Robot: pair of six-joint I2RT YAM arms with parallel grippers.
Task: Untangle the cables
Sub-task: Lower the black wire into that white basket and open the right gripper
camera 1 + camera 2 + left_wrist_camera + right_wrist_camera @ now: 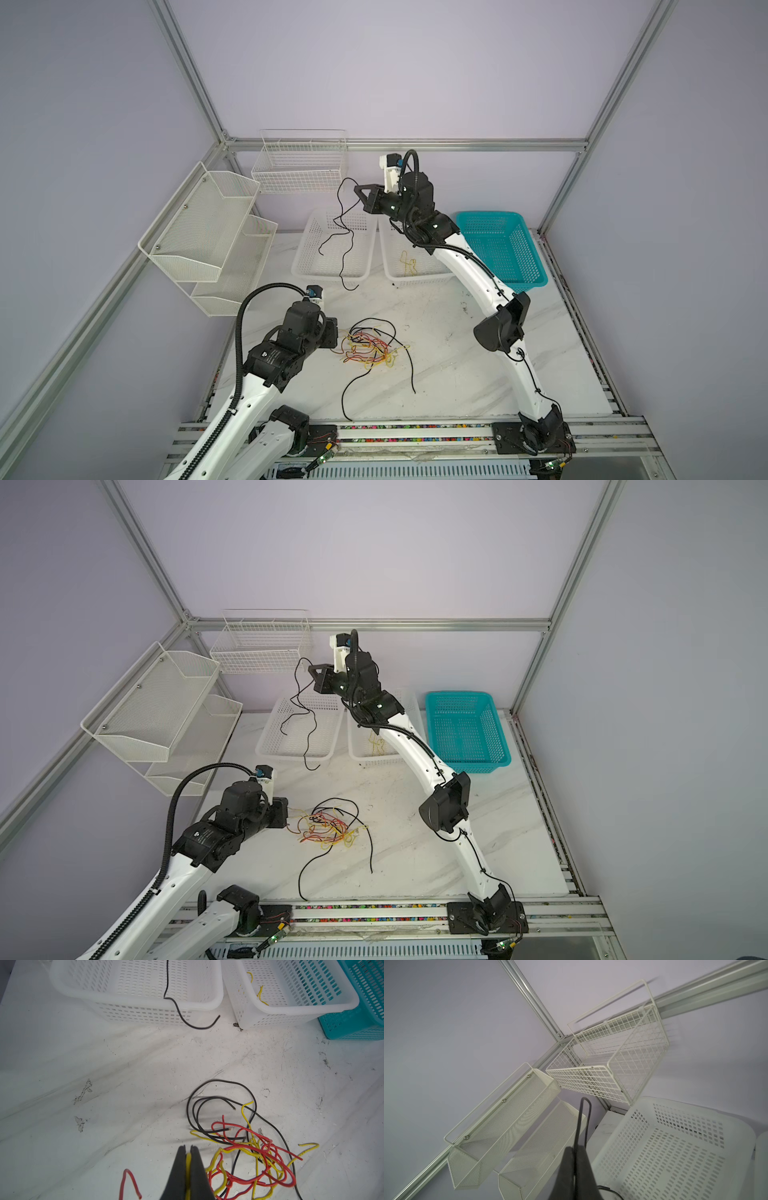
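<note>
Your right gripper (358, 189) is clamped on a thin black cable (167, 980). The jaws are pressed together with the cable folded between them, so a narrow loop stands above the fingertips in the right wrist view. From there the cable's long axis runs roughly straight down. One strand ends over the white perforated plastic basket (332, 274) on the left. The longer strand drops past that basket's near wall and hooks sideways at its tip. You cannot tell whether the tip touches the white marbled tabletop (457, 365).

Your right arm (469, 270) is stretched far forward and raised. Its wrist is turned so the gripper points left, toward the wire racks on the wall.

Your left arm (253, 399) sits lower. Your left gripper (188, 1147) is well above the tabletop, its jaws closed on a yellow cable (188, 1159) that runs lengthwise between the fingers. This gripper points into the tangle of red, yellow and black cables (370, 347) lying mid-table. The tangle has no single direction, though two black tails trail out toward the near edge.

Another yellow wire (407, 262) lies in the middle white basket (415, 280), beside a teal basket (536, 257).
</note>
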